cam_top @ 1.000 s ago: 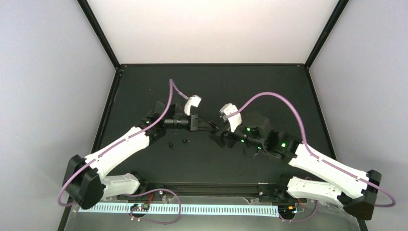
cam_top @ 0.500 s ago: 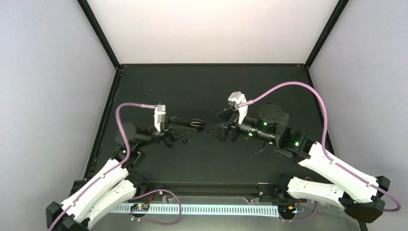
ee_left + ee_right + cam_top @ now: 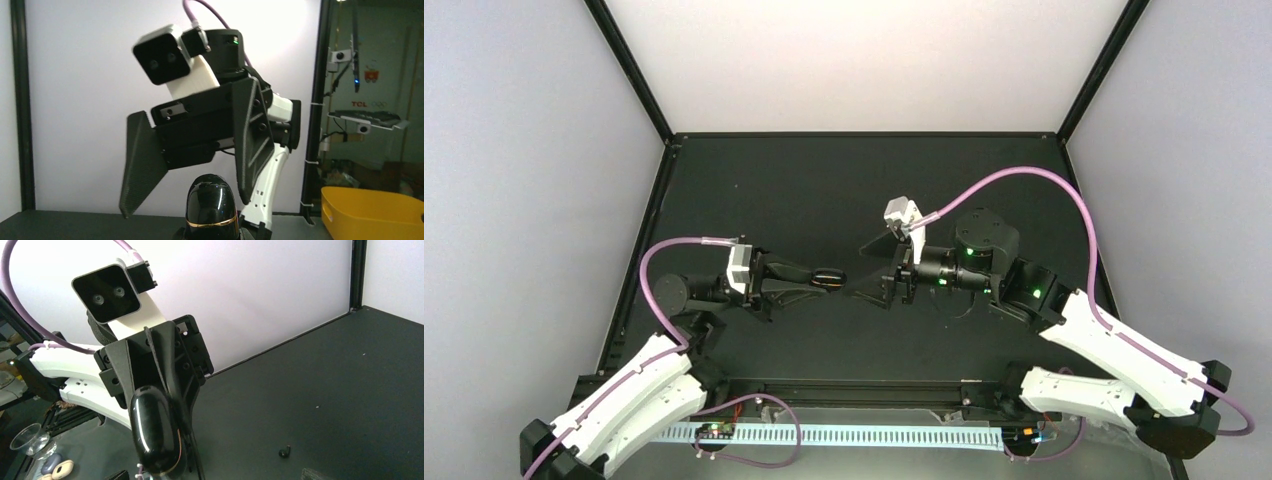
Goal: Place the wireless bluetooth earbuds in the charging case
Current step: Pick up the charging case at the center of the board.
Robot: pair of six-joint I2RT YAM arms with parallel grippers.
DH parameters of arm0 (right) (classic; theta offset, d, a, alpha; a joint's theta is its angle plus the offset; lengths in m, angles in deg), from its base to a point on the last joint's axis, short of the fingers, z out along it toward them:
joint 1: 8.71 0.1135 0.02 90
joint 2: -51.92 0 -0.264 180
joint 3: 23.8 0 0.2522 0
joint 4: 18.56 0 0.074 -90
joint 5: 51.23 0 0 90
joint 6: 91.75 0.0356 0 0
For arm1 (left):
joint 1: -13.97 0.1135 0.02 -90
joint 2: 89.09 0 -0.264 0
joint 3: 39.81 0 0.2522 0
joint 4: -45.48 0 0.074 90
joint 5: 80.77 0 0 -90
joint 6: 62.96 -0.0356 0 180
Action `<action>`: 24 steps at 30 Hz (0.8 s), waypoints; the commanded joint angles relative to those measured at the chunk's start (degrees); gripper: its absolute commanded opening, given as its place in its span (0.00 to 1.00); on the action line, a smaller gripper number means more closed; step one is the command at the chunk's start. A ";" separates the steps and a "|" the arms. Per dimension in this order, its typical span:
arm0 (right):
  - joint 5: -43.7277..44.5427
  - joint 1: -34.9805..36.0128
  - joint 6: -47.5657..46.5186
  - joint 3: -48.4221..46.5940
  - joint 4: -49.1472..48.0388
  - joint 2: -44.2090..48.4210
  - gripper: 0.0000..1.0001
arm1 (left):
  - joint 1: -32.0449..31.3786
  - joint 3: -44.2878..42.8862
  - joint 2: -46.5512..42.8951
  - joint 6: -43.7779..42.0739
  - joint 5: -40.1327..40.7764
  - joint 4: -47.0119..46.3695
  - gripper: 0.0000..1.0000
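The charging case [image 3: 829, 275] is a glossy black oval shell with a gold seam, closed. My left gripper [image 3: 822, 277] is shut on it and holds it above the table, pointing right. It fills the bottom of the left wrist view [image 3: 211, 202] and shows in the right wrist view [image 3: 151, 432]. My right gripper [image 3: 867, 270] is open wide and empty, facing the case end-on and just short of it, its fingers [image 3: 142, 162] spread on either side. One tiny black earbud [image 3: 284, 452] lies on the table. The other earbud is hidden.
The black table [image 3: 844, 180] has raised black edges and white walls on three sides. A yellow bin [image 3: 370, 210] stands outside the cell on the right. A clear cup [image 3: 29, 437] and small pale objects lie outside on the left.
My left arm pulled its elbow back left and rolled its wrist, bringing the case slightly nearer. My right gripper lifted, drew back from the case and opened wider.
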 commanded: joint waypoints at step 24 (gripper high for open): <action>13.52 0.00 2.59 -2.51 -0.32 1.61 0.89 | -6.59 -1.37 -1.73 -11.60 -1.71 4.36 0.01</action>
